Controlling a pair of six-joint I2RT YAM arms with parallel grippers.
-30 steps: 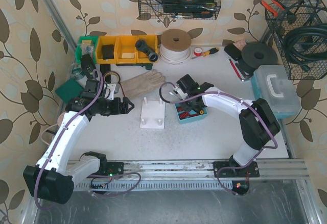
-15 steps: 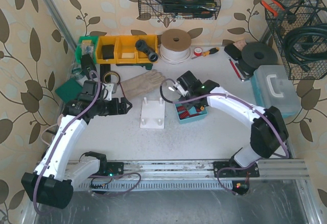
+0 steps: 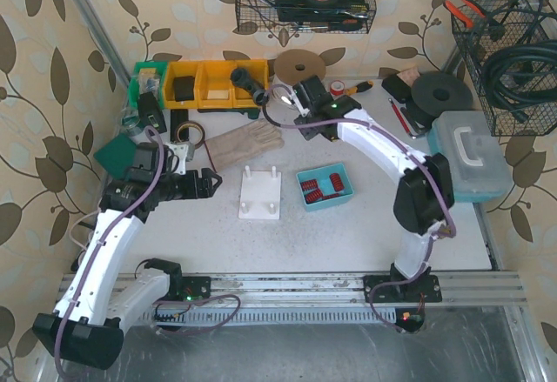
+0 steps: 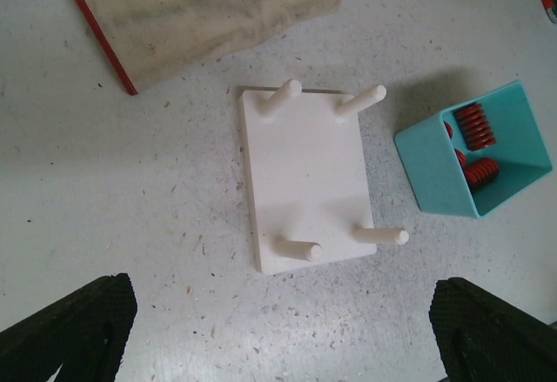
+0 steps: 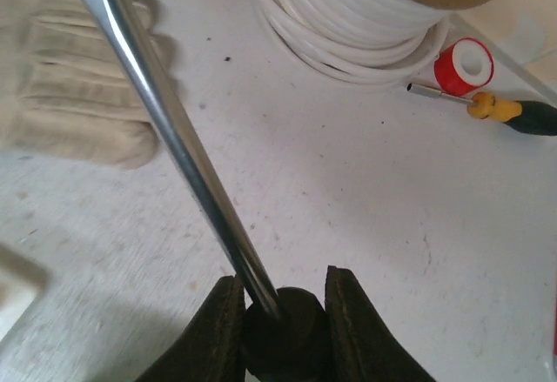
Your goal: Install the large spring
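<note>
Fingers (image 5: pixel 352 330) of right arm clenched on metal rod (image 5: pixel 174 138) near far cable coil (image 5: pixel 348 8), left fingers (image 4: pixel 70 325) released above peg plate (image 4: pixel 305 182) beside teal spring box (image 4: pixel 426 173)

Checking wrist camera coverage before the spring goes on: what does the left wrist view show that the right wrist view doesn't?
Only left wrist: the teal bin of red springs. Only right wrist: a metal rod clamped between the right fingers, a white cable coil, red tape roll and screwdriver. Both: the white peg board and the work glove on the table.
</note>
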